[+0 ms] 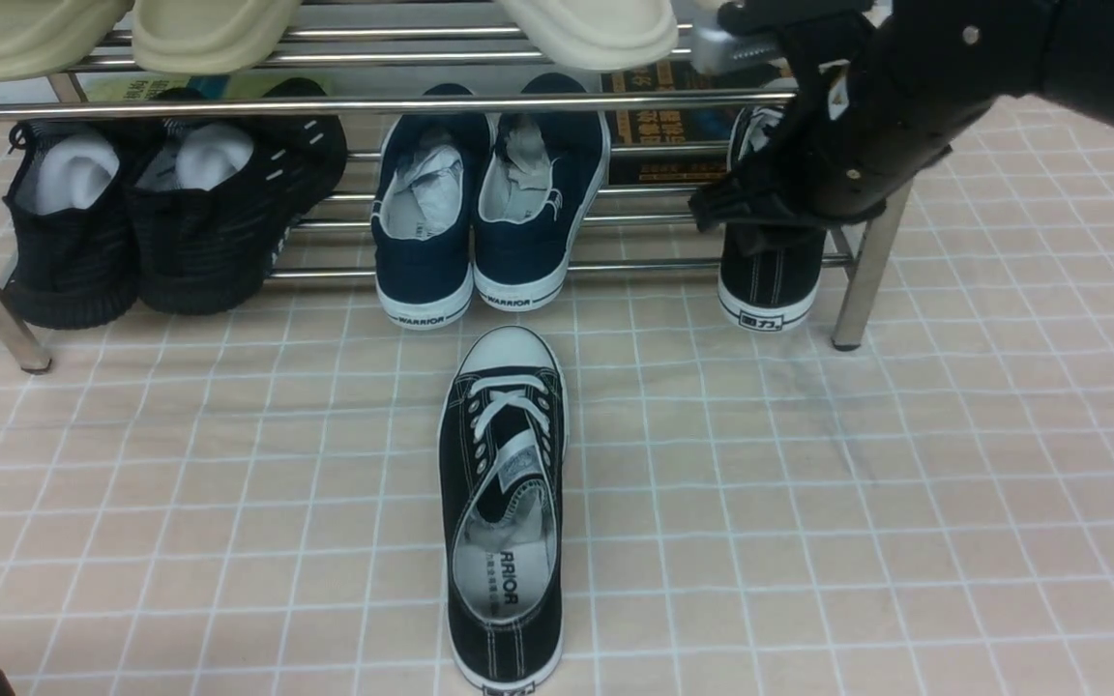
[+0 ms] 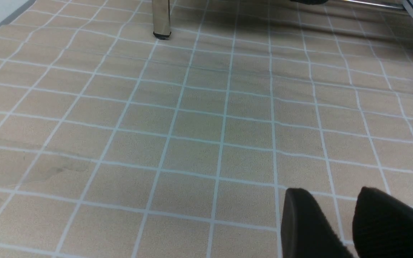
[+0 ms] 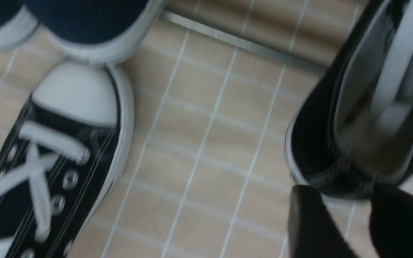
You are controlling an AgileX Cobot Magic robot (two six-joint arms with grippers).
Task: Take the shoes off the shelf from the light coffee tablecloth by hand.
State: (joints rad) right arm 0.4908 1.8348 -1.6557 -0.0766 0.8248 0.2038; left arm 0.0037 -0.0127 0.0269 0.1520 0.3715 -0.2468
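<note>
- Shoe 1 (image 1: 504,512) lies on the cloth (image 1: 905,483), lower centre of the front view. It is off the shelf (image 1: 364,104), sole down, with the toe cap pointing up-frame.
- Its toe cap sits just beside the heels of the navy sneakers (image 1: 480,203), with a thin strip of cloth between them.
- Shoe 2 (image 1: 772,285) is still on the lower tier, right of centre, next to the right-hand leg. Its heel faces the camera and pokes out past the front bar. I cannot tell whether the heel touches the cloth.
- The right arm enters from the upper right of the front view, and its black bulk covers the front part of shoe 2.
- Right gripper (image 3: 341,200): released. Two black fingers (image 3: 314,225) stand apart, with cloth and the white sole band showing in the gap. The tips are at the heel rim of shoe 2, with nothing clamped. This view is blurred.
- Left gripper (image 2: 332,195): released and empty. It hangs low over bare cloth, with the grid visible between its fingers.
- Other items on the lower tier: knit sneakers (image 1: 141,213) at left, navy sneakers at centre.
- Upper tier, top edge of the front view: cream slippers (image 1: 209,29).
</note>
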